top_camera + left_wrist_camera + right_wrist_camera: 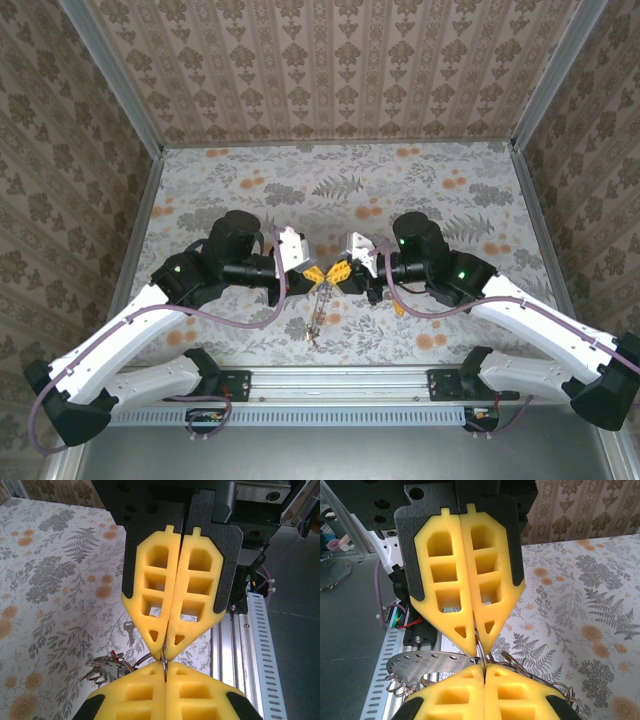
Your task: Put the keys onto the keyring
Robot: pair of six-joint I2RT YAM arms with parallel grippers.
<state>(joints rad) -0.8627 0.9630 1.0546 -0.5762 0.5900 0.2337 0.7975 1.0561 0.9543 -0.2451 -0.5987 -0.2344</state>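
Note:
My two grippers meet tip to tip above the middle of the table. The left gripper (pixel 314 274) and the right gripper (pixel 339 272) are both shut on one thin metal loop of the keyring (pixel 164 661). In the left wrist view my own left gripper (pixel 165 669) pinches it from below, and the right gripper's fingers (pixel 195 605) pinch it from above. The right wrist view shows the right gripper (pixel 484 670) shut on the same keyring (pixel 481 652). A bunch of keys (pixel 107 666) hangs beside the fingers and dangles toward the table (pixel 317 315). One loose key (pixel 129 630) lies on the cloth.
A curved perforated metal plate (pixel 420 662) with small wire rings hangs by the right fingers, and more rings (pixel 560 690) show to the right. The floral tablecloth (pixel 400 190) stretches behind. The aluminium rail (pixel 330 385) runs along the near edge.

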